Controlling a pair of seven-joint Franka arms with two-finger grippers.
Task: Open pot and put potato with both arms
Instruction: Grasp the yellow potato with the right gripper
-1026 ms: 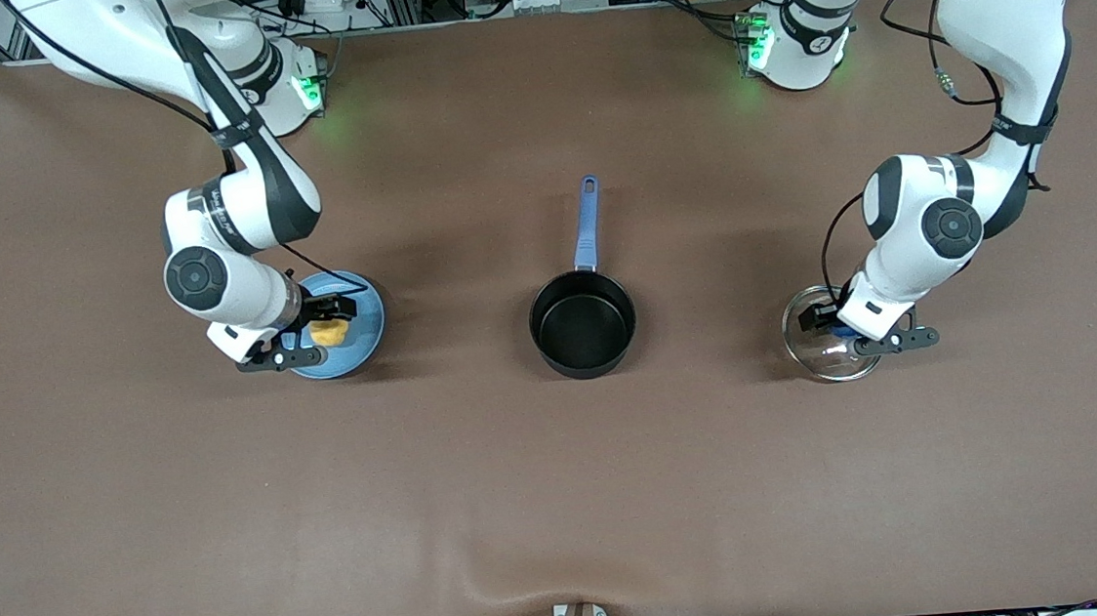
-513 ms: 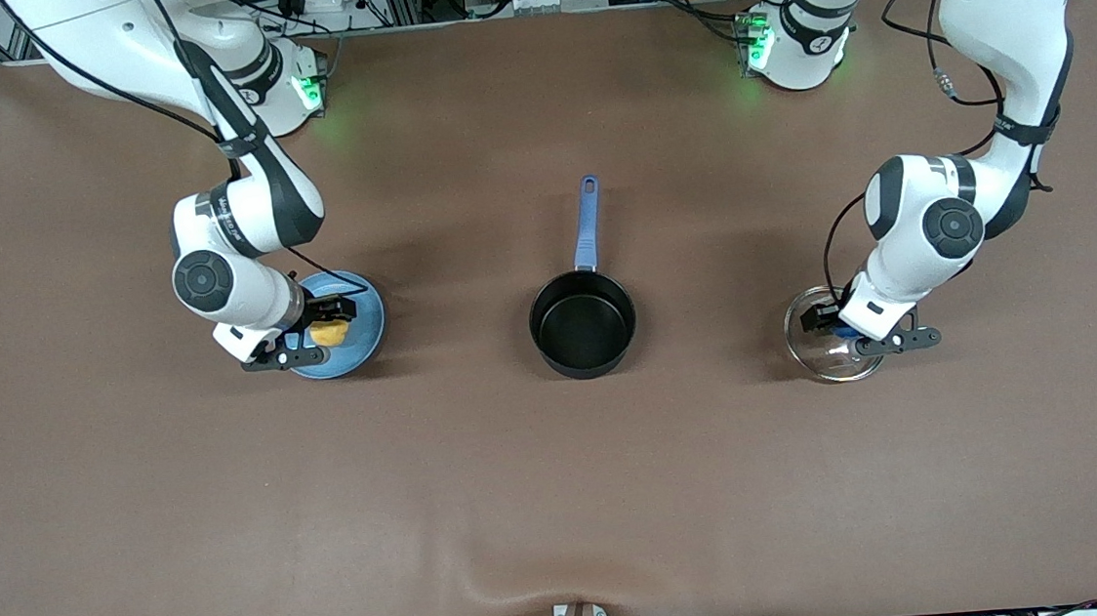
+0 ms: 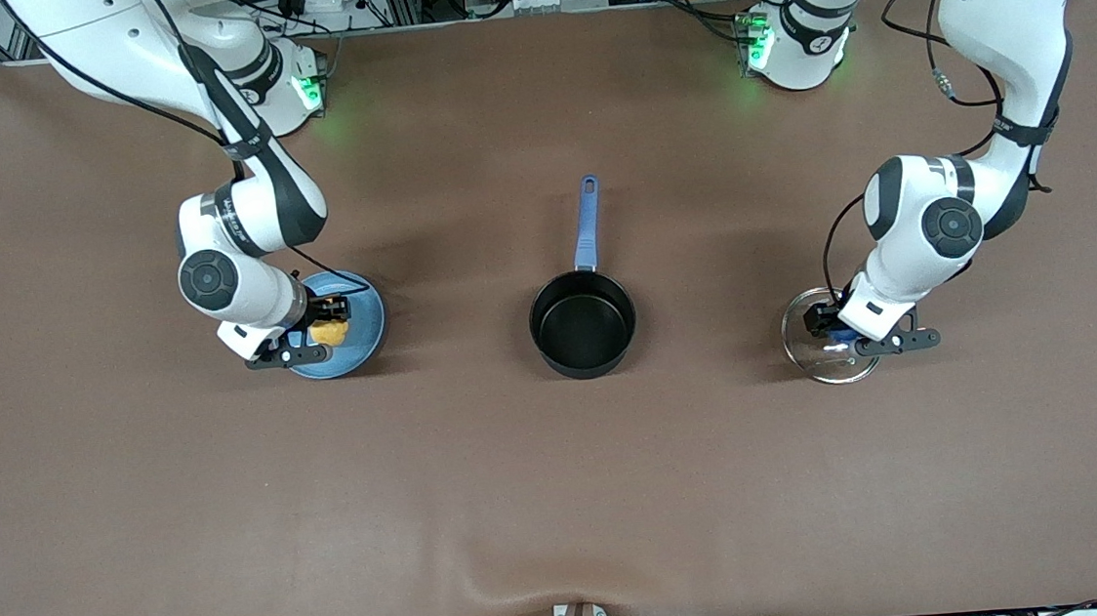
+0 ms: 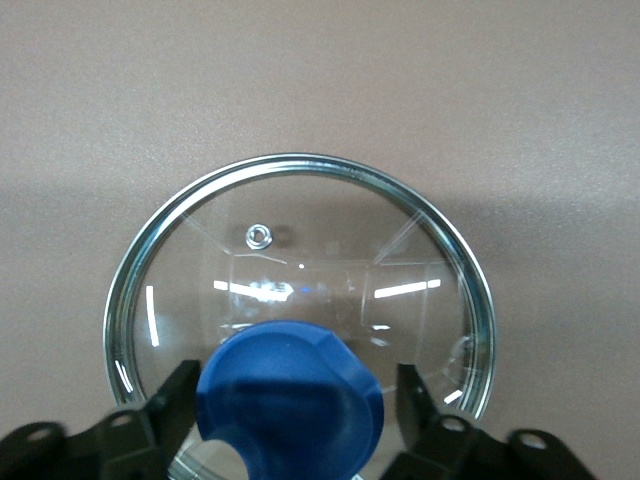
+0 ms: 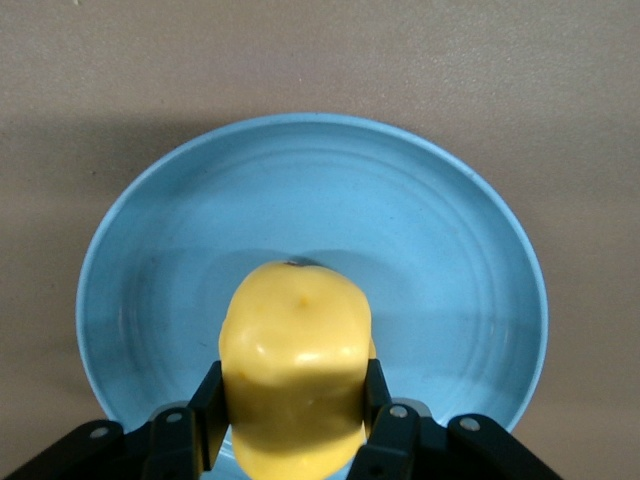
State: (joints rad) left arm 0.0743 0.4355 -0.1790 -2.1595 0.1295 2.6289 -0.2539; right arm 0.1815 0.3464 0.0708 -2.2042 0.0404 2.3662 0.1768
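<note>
The black pot [image 3: 582,325] stands open at the table's middle, its blue handle [image 3: 586,222] pointing toward the robots' bases. Its glass lid [image 3: 819,357] lies on the table at the left arm's end. My left gripper [image 3: 834,330] is over the lid's blue knob [image 4: 290,400], with a finger on each side and a small gap showing, so it is open. The lid takes up the lower middle of the left wrist view [image 4: 300,260]. My right gripper [image 3: 328,332] is shut on the yellow potato [image 5: 295,350] which still rests on the blue plate [image 5: 400,250].
The blue plate [image 3: 365,313] lies on the brown table cover at the right arm's end. Bare cover lies between the plate, the pot and the lid, and all along the side nearest the front camera.
The right arm has shifted slightly toward the pot, and its gripper has just closed on the potato. The lid has settled flat on the table under the left gripper.
</note>
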